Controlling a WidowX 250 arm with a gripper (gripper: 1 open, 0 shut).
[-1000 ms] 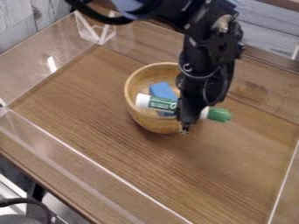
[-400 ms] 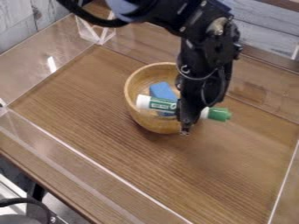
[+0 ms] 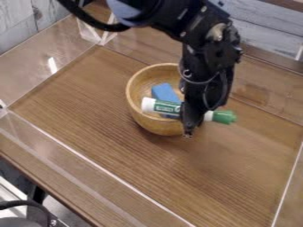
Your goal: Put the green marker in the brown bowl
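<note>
While the dark gripper [image 3: 190, 126] reaches down over the right side of the brown bowl [image 3: 144, 99], you have its jaws clenched on the green marker [image 3: 167, 108]. The marker's white barrel, with its green lettering, lies across the near part of the bowl's opening, and its green cap [image 3: 221, 117] sticks out past the bowl's right side. You have it slanting a little, the white end to the left and slightly farther off, the capped end to the right and slightly nearer. Whether the barrel touches the bowl's rim, you cannot tell from this view.

Inside the bowl, just beyond the marker, you can see a blue block [image 3: 165, 91]; the marker hides part of its near side. Your bowl sits upright on the wooden table [image 3: 106, 142], toward the far half. Your arm [image 3: 178, 18] comes in from the far side, a black cable [image 3: 89, 16] curving off to its left. At the near left corner, another black cable [image 3: 27, 205] loops beside the table.
</note>
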